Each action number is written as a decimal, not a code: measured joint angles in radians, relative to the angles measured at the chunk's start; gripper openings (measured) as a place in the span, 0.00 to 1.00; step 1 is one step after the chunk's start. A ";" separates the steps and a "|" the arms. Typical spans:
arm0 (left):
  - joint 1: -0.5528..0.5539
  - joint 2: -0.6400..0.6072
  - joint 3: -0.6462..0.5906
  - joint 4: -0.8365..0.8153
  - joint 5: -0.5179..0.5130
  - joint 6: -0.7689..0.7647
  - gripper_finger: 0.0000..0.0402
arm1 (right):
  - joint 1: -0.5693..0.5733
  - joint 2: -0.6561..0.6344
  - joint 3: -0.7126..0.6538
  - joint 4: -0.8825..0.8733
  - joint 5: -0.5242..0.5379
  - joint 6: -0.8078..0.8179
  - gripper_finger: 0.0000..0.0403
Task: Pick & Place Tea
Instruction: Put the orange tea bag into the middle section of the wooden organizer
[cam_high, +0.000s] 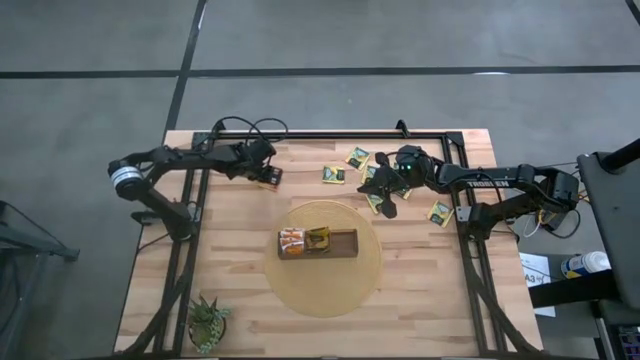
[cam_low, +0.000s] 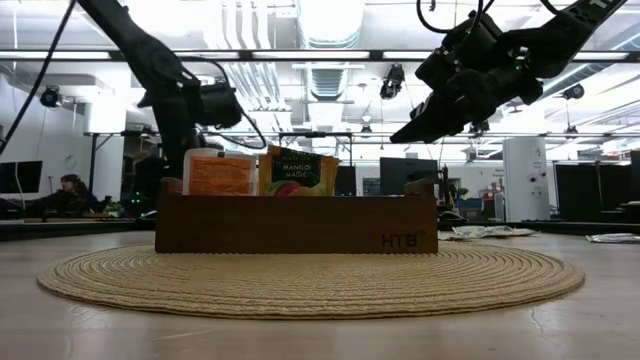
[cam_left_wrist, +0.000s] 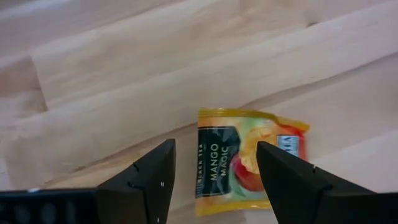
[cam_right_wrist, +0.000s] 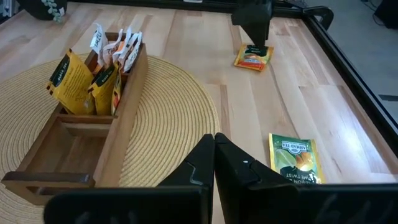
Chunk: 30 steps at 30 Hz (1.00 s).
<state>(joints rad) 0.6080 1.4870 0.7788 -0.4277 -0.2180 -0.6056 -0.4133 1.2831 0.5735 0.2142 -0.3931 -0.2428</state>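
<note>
A yellow-and-orange tea sachet (cam_left_wrist: 245, 163) lies flat on the wood at the table's far left. My left gripper (cam_left_wrist: 216, 155) hangs open just above it, pointing down, with one finger on either side and no touch showing; the same gripper (cam_high: 267, 176) shows in the high view. More tea sachets (cam_high: 333, 175) lie scattered at the far right. My right gripper (cam_high: 388, 203) is shut and hovers above them, well off the table (cam_low: 412, 128). A green tea sachet (cam_right_wrist: 296, 159) lies just beyond its fingers.
A long dark wooden box (cam_high: 320, 242) sits on a round woven mat (cam_high: 322, 290) at mid-table, with several sachets (cam_low: 298, 172) standing in its left end. A small green plant (cam_high: 208, 322) stands at the near left corner. A black frame (cam_high: 330, 134) runs along the far edge and sides.
</note>
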 joint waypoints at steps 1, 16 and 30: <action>0.002 0.013 0.000 0.002 0.000 -0.002 0.54 | 0.000 0.000 0.000 0.000 0.000 0.000 0.02; 0.006 0.152 0.041 0.009 0.023 0.021 0.25 | 0.000 0.000 0.000 0.001 0.002 0.004 0.02; -0.024 0.116 0.095 -0.058 0.055 0.149 0.00 | 0.000 0.000 0.000 0.002 0.002 0.006 0.02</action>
<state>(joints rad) 0.5841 1.6027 0.8736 -0.4861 -0.1633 -0.4564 -0.4129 1.2831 0.5735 0.2157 -0.3912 -0.2363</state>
